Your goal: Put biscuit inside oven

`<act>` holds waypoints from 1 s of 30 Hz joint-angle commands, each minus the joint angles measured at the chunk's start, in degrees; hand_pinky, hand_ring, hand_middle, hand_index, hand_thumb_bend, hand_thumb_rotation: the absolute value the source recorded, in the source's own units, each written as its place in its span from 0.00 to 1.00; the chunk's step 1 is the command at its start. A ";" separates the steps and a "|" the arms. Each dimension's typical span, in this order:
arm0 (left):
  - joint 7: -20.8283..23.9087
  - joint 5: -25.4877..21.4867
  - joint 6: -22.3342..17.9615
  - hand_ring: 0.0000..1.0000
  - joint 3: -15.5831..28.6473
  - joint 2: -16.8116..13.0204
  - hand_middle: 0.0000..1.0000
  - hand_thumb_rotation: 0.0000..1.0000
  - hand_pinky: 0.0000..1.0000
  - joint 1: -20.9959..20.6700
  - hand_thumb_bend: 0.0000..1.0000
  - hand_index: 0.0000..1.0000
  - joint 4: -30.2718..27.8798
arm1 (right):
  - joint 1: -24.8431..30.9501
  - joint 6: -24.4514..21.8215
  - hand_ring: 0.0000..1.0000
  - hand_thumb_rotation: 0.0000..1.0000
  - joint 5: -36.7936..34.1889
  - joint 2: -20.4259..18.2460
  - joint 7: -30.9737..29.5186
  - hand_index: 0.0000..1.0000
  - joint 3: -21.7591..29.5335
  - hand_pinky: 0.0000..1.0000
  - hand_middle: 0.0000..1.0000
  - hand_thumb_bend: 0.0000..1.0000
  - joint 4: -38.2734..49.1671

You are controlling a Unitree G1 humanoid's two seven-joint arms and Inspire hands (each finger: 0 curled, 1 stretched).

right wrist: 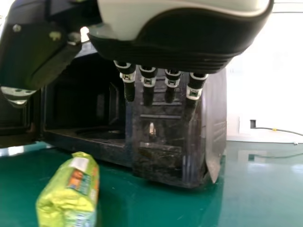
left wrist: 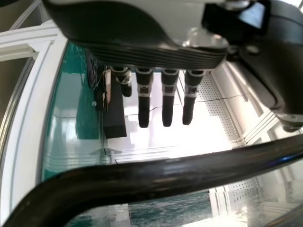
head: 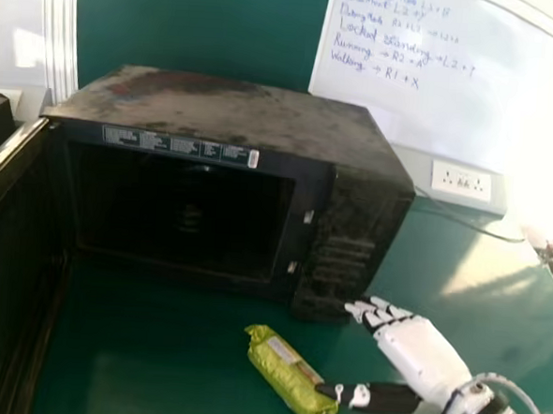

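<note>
Biscuit packet (head: 281, 367), wrapped in yellow-green, lies on its side on the green worktop (head: 164, 350), outside the black oven (head: 235, 120) and in front of it. The packet sits at a slant, its far end toward the oven and its near end angled to the right in the head view. At right, the robot's right hand (head: 423, 352) is open and grasping nothing, its fingers (head: 375, 316) extended toward the lower front corner of the oven on the control panel (head: 334, 257) side. Its dark thumb (head: 377, 397) reaches across to the packet's edge in the head view, though whether it touches the wrapper or hangs just above is hard to judge from this angle.

The oven door (head: 5, 275) stands wide open on the left, exposing the dark cavity (head: 178, 210). The left hand (left wrist: 147, 54), seen in the left wrist view, is likewise released, its fingers (left wrist: 167, 101) straight, with a dark curved bar (left wrist: 156, 177) crossing near it. Behind the oven, a whiteboard (head: 398, 60) bearing handwriting leans at an angle above a socket panel (head: 461, 180), and a cable (head: 477, 228) trails over the worktop to the right.
</note>
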State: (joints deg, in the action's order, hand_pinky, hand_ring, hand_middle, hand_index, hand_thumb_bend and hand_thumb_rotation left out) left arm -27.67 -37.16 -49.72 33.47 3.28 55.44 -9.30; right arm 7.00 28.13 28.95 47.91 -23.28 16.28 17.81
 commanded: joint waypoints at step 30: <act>1.70 1.51 -0.74 0.76 -1.23 2.70 0.84 0.76 0.65 3.33 1.00 0.83 -3.14 | 4.11 5.91 0.97 0.96 8.14 -6.58 9.81 1.00 -4.45 0.84 0.97 1.00 5.33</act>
State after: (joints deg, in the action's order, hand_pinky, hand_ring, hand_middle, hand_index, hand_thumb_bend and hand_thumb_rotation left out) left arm -25.79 -35.03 -50.03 32.71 4.24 57.46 -11.78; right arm 11.82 33.81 36.22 42.03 -14.49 12.65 23.55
